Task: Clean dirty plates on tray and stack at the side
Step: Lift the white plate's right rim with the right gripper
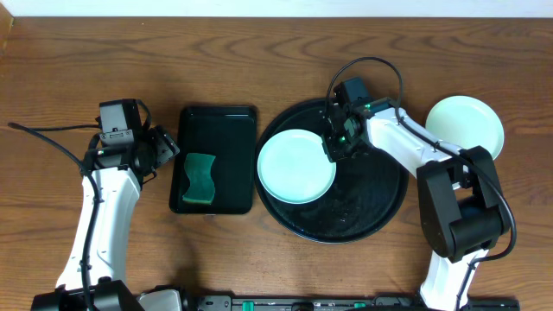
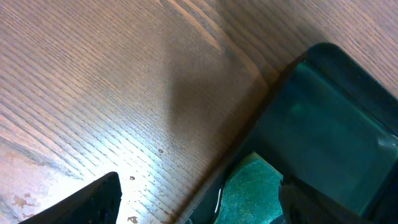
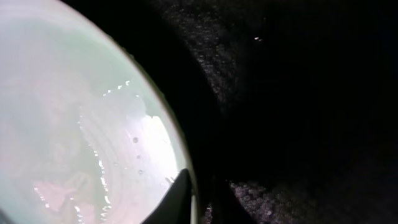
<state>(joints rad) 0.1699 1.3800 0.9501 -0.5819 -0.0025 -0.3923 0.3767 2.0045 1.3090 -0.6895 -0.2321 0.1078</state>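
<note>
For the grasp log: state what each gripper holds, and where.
The right gripper appears to pinch the pale mint round plate by its rim, on the glossy round black tray. The left gripper holds nothing.

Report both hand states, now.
Left hand: open, holding nothing.
Right hand: closed on the rim of the mint plate on the tray.

white arm links (image 1: 108, 203), black joints (image 1: 462, 212), black cables (image 1: 373, 59)
</note>
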